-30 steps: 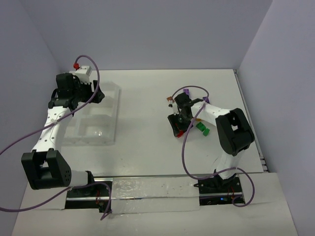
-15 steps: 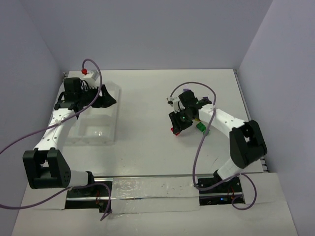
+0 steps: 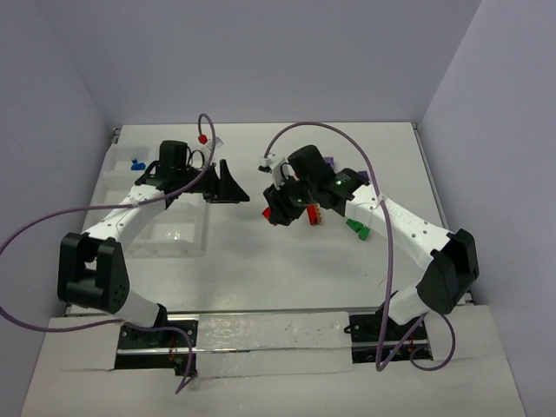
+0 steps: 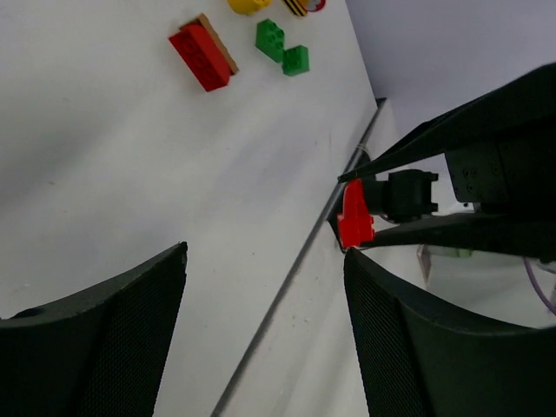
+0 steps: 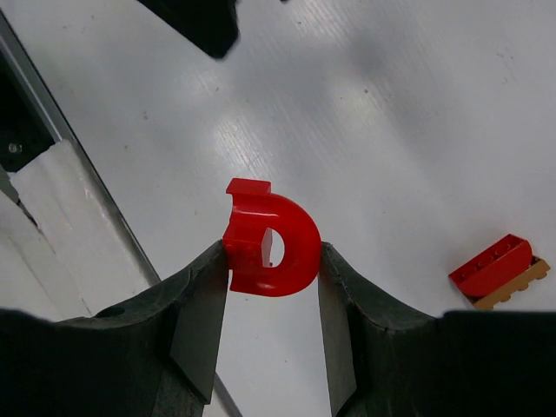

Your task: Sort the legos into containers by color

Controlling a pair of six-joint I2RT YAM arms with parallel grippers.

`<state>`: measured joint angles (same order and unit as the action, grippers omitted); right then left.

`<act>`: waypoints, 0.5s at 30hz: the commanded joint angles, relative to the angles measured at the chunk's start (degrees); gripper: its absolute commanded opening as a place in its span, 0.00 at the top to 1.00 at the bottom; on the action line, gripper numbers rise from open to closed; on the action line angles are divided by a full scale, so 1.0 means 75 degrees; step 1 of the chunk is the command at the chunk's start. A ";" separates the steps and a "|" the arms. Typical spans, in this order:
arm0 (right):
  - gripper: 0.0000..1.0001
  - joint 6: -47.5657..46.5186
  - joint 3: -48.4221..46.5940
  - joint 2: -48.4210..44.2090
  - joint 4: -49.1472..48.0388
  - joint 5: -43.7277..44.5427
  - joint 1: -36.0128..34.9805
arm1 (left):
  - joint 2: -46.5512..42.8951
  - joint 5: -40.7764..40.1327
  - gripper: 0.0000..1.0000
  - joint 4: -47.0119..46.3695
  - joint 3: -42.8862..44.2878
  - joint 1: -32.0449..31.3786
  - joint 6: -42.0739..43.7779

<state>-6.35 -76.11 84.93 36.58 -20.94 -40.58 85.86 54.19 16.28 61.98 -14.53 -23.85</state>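
Looking down from the top camera, you are early in the sort, by my reading. The tray [image 3: 178, 233] at the left shows only one blue piece [image 3: 136, 163], in a far compartment on its left side. The other compartments look bare, as far as the translucent plastic lets you judge. A green piece [image 3: 356, 228] and a few others lie loose on the table [image 3: 252, 269] beneath the right arm, well apart from the tray. Your left gripper [image 3: 229, 182] hangs just past the tray's right edge. The right gripper [image 3: 280, 211] faces it near the middle of the table, with the red arch [image 3: 268, 212] at its tip. From this height you cannot tell how either pair of jaws stands.

From the left wrist, your left jaws are spread wide with nothing between them, only bare table below. Beyond them wait a red brick [image 4: 201, 54] on a tan plate, two green pieces and a yellow piece [image 4: 248, 4] at the frame's edge, all unsorted. The right gripper shows side-on, clamped on the red arch.

From the right wrist, the jaws are pinching the red arch by its two flanks, one pad on each side, and it appears to be held above the table. The red brick lies off to the right. What is left for you, I judge, is to get this arch into a compartment and then sort every loose piece after it.
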 commanded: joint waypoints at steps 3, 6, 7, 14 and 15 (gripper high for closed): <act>0.69 -0.0132 -0.0427 -0.0021 -0.0270 0.0585 -0.0597 | 0.0177 0.1004 0.21 -0.0827 0.0187 -0.0590 -0.0769; 0.69 -0.0127 -0.0481 0.0071 -0.0283 0.0646 -0.0697 | 0.0178 0.1124 0.22 -0.0871 0.0161 -0.0821 -0.0770; 0.69 -0.0127 -0.0494 0.0116 -0.0283 0.0637 -0.0720 | 0.0187 0.1179 0.23 -0.0895 0.0151 -0.0867 -0.0770; 0.69 -0.0068 -0.0683 0.0197 -0.0388 0.0695 -0.0754 | 0.0225 0.1084 0.30 -0.0965 0.0056 -0.1159 -0.0794; 0.69 -0.0068 -0.0746 0.0221 -0.0364 0.0711 -0.0754 | 0.0249 0.1092 0.32 -0.0996 0.0024 -0.1199 -0.0810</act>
<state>-6.90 -77.82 86.37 36.16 -16.82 -45.89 87.46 60.72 12.15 61.98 -22.65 -29.18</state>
